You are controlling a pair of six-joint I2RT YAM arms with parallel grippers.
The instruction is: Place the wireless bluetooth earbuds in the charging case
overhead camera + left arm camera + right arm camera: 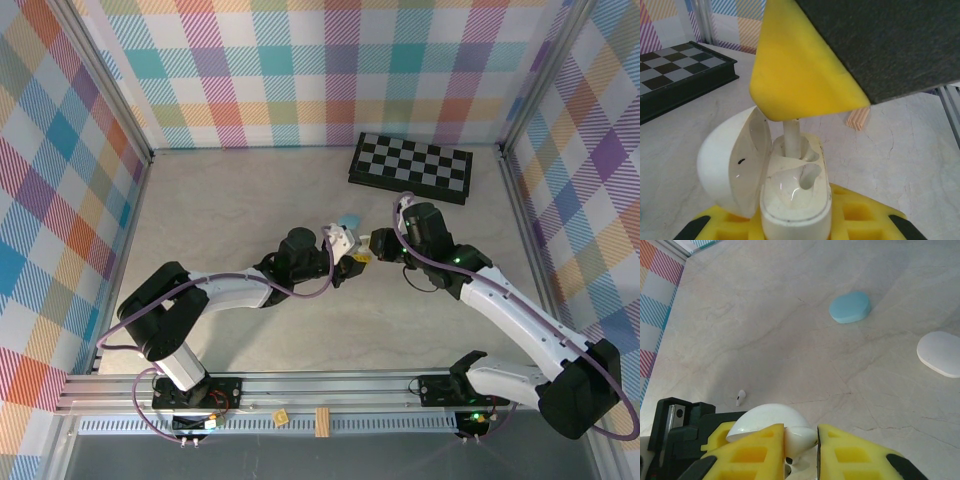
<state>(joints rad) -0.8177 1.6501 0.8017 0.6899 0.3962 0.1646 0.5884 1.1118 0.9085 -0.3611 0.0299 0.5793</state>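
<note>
Left gripper [343, 252] clamps the open charging case [795, 200]; right gripper [801, 445] pinches an earbud [791, 140] entering the case. Any tilt could jam it.

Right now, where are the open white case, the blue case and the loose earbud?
open white case [795, 225]: left wrist view, front wall of its base.
blue case [850, 307]: right wrist view, middle of its top.
loose earbud [740, 397]: right wrist view, its white body.

White earbud [791, 137] apparently stands upright in open case [796, 202].
</note>
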